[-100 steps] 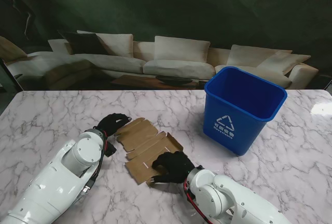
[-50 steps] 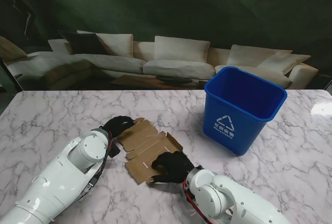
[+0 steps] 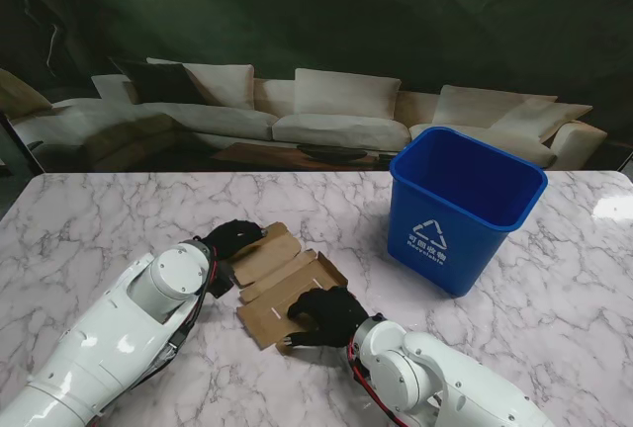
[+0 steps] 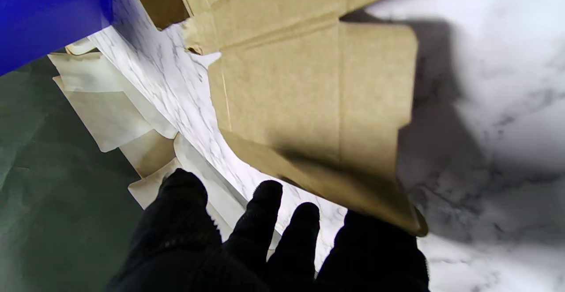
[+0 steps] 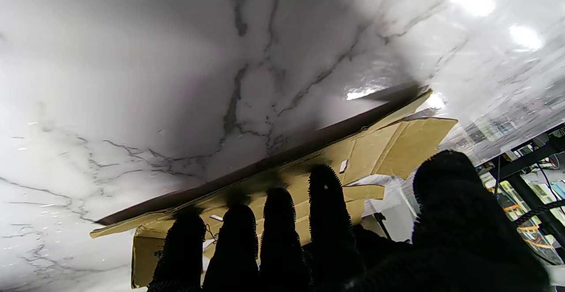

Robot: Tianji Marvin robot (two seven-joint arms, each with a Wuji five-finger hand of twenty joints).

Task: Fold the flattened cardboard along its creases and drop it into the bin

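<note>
Stand view shows the cardboard [image 3: 287, 284] on the table at eight o'clock from the bin [image 3: 463, 205], right hand [image 3: 326, 314] pressing it open-fingered, left hand [image 3: 233, 241] lifting a flap ungripped, which may slip and spring flat.

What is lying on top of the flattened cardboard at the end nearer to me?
The right hand rests its black fingers on the cardboard. The part of the cardboard under that hand is covered and cannot be seen.
</note>
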